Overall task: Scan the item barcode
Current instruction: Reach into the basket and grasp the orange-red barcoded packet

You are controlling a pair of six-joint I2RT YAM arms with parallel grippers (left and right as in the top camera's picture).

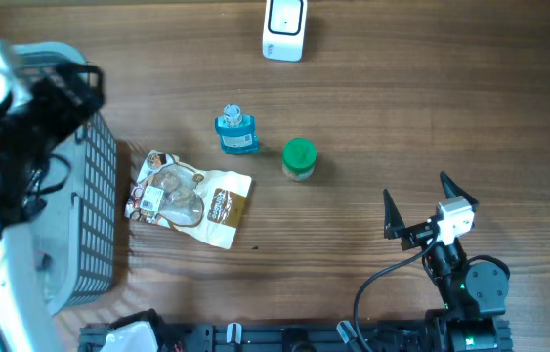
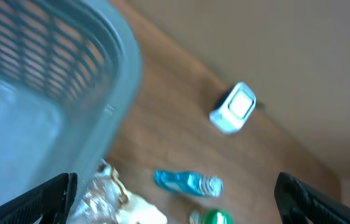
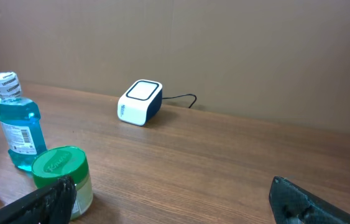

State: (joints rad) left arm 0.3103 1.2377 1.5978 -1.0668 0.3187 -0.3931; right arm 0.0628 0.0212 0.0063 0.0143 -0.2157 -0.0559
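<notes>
A grey slatted plastic basket (image 1: 99, 196) is seen at left, its contents too blurred to tell. Beside it a crinkled snack pouch (image 1: 191, 196) is laid flat, a blue mouthwash bottle (image 1: 236, 132) and green-lidded round jar (image 1: 300, 159) are stood upright, and the boxy white barcode scanner (image 1: 283, 27) is set at the far edge. The left gripper (image 2: 175, 186) and right gripper (image 3: 175, 202) are both held spread wide.

We see a wooden counter (image 1: 401, 98) carrying a white scanner (image 1: 283, 29), a blue mouthwash bottle (image 1: 236, 131), a green-lidded jar (image 1: 300, 159), a crinkled bag (image 1: 189, 198) and a grey basket (image 1: 94, 225).
</notes>
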